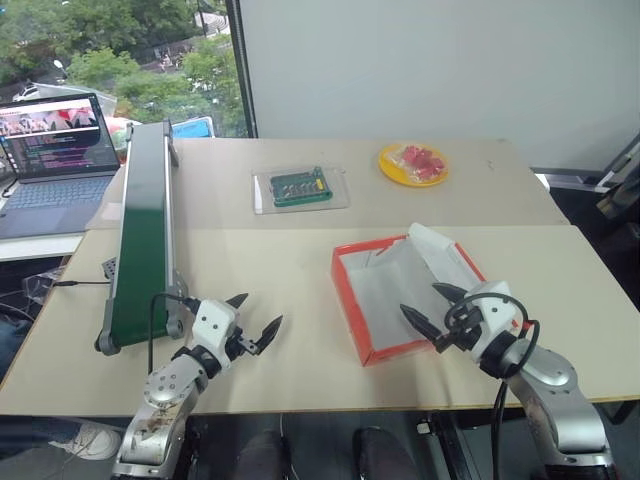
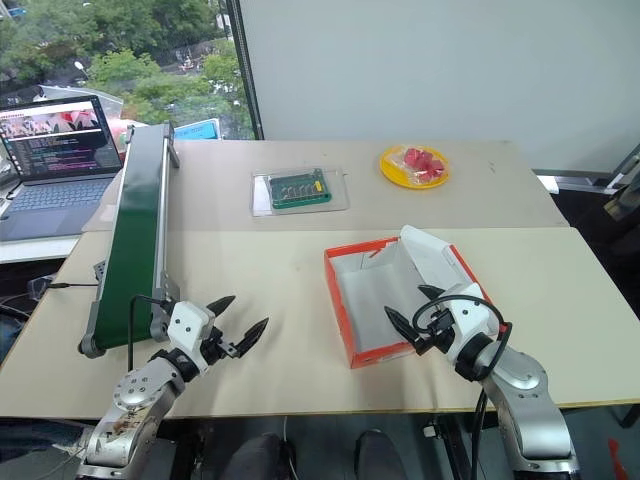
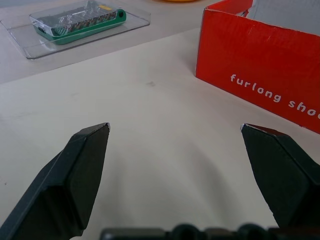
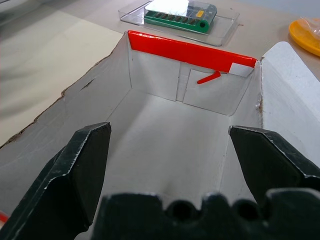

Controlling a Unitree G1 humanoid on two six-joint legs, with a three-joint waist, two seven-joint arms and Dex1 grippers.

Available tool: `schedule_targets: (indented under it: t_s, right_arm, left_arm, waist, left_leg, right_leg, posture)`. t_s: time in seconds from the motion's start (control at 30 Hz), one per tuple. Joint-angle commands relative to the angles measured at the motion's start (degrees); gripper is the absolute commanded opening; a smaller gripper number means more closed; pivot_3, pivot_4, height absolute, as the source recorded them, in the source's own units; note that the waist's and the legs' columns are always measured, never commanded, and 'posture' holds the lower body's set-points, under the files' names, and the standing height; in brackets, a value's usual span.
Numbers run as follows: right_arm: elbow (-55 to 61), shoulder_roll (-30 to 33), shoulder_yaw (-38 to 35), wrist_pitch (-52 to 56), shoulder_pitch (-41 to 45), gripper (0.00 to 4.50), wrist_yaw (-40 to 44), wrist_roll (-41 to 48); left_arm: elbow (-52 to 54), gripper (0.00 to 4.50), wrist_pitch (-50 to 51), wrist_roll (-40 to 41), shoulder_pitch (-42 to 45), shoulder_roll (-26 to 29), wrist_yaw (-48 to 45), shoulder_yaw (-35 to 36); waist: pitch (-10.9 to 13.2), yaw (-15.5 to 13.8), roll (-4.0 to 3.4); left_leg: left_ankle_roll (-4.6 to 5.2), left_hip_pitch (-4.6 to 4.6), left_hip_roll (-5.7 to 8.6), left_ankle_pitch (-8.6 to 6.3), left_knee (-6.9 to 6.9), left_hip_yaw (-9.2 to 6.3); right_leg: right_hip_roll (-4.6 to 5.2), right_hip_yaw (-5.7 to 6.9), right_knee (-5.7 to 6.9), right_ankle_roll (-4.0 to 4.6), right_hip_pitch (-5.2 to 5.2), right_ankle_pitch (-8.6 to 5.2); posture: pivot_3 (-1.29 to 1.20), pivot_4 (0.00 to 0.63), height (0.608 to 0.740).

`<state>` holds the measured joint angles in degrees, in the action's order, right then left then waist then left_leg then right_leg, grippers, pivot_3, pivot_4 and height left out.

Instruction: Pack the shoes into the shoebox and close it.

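Observation:
The shoebox (image 1: 349, 298), red-orange outside and white inside, lies open on the table right of centre, with its white-lined lid standing up along its right side. Nothing lies inside it in the right wrist view, where its white floor (image 4: 165, 145) shows bare. The shoes are out of view. My right gripper (image 1: 432, 308) stands open at the box's near right corner, pointing into it. My left gripper (image 1: 253, 318) stands open over bare table to the box's left, and the left wrist view shows the box's red side wall (image 3: 255, 65) with white lettering.
A green conveyor belt (image 1: 142, 225) runs along the table's left side. A clear plastic tray with a green board (image 1: 300, 188) and a yellow plate of red pieces (image 1: 412, 163) sit at the back. A laptop (image 1: 55, 160) stands far left.

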<state>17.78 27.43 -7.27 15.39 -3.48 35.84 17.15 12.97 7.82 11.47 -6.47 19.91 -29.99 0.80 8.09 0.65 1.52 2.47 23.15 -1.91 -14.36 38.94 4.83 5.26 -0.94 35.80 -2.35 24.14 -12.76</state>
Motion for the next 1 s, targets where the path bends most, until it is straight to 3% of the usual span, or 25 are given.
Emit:
schedule_targets:
  t_s: [0.03, 0.17, 0.47, 0.67, 0.83, 1.0]
  right_arm:
    - [0.24, -0.05, -0.82, -1.91, 0.43, 4.45, 0.04, 0.66]
    - [0.44, 2.30, -3.69, 2.92, 5.18, 4.45, 0.40, 3.68]
    - [-3.82, 7.94, -3.27, 13.46, 24.76, 4.45, 2.68, 9.23]
    - [-6.00, 4.75, 0.81, 14.95, 32.64, 4.45, 2.43, 9.22]
    - [-7.81, -0.90, 4.97, 14.94, 35.04, 4.45, 0.50, 8.19]
    - [-9.41, -2.64, 7.34, 14.86, 35.07, 4.45, 0.63, 7.17]
  left_arm:
    - [1.70, 4.50, 0.26, 1.31, 0.70, -0.13, 0.48, 1.06]
    - [-2.65, 4.50, 0.44, 4.96, 3.63, 0.26, 3.12, 8.98]
    - [1.07, 4.50, 6.94, 9.76, 16.48, 1.28, 7.63, 13.61]
    - [3.34, 4.50, 13.83, 8.04, 21.78, 0.28, 18.61, 16.08]
    - [8.75, 4.50, 18.68, 5.78, 22.68, 0.01, 25.92, 16.94]
    - [12.74, 4.50, 22.54, 5.15, 21.40, -0.54, 29.60, 17.37]
  waist:
    - [0.00, 0.00, 0.00]
    - [0.00, 0.14, 0.00]
    - [0.02, -0.13, 0.03]
    - [0.03, 0.07, 0.05]
    - [0.03, 0.10, 0.07]
    - [0.03, -0.35, 0.06]
  left_leg:
    - [0.00, 0.00, 0.00, 0.00, 0.00, 0.00]
    - [0.00, 0.00, -0.02, 0.00, 0.00, 0.00]
    - [0.00, 0.04, 0.07, 0.00, 0.05, -0.03]
    - [0.00, 0.12, 0.07, 0.00, 0.02, -0.05]
    - [0.00, 0.11, 0.05, 0.00, 0.02, -0.05]
    - [-0.02, 0.18, 0.05, 0.01, 0.02, -0.07]
  right_leg:
    - [0.00, 0.00, 0.00, 0.00, 0.00, 0.00]
    - [-0.01, -0.01, 0.04, 0.00, 0.03, 0.00]
    - [-0.02, 0.04, 0.01, -0.02, 0.00, 0.04]
    - [-0.02, 0.04, -0.01, -0.04, 0.04, 0.05]
    - [-0.02, 0.05, 0.02, -0.05, 0.05, 0.05]
    - [0.06, 0.09, 0.08, -0.08, 0.06, 0.08]
  posture:
    - [0.00, 0.150, 0.740]
    - [0.00, 0.150, 0.740]
    - [0.00, 0.150, 0.740]
    - [0.00, 0.150, 0.740]
    - [0.00, 0.150, 0.740]
    - [0.00, 0.150, 0.740]
